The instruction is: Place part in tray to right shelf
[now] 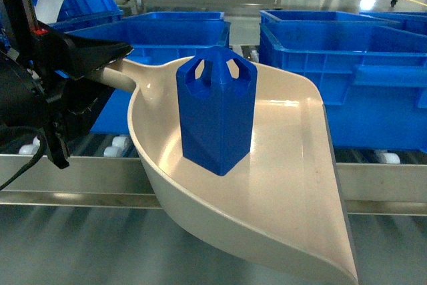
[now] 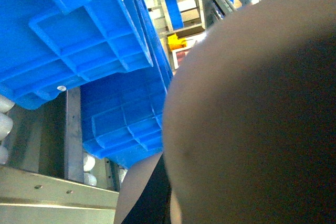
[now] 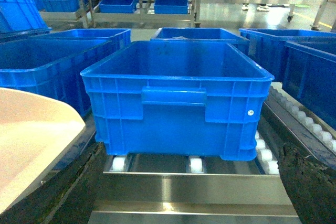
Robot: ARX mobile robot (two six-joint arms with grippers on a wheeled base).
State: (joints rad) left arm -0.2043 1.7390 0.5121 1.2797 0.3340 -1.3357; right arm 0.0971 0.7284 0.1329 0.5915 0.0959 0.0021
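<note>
A small bright-blue plastic block with arched loops at its tapered top [image 1: 217, 115] stands upright in the middle of a cream-beige plastic dustpan-shaped scoop [image 1: 293, 198], held in the air just in front of the brushed-steel roller rack [image 1: 60, 173]. The robot's black left hand [image 1: 100, 58] is clamped on the scoop's long handle at the left of the head view. Behind the scoop, large blue plastic crates [image 1: 347, 78] sit on the rack's white rollers [image 1: 120, 143]. The right wrist view faces one such crate [image 3: 176, 100] resting on the rollers, with the scoop's pale rim [image 3: 31, 135] at its left edge; of the right hand only dark finger edges [image 3: 310, 182] show, set wide apart with nothing between them. The left wrist view is mostly filled by the scoop's blurred underside [image 2: 252, 119].
</note>
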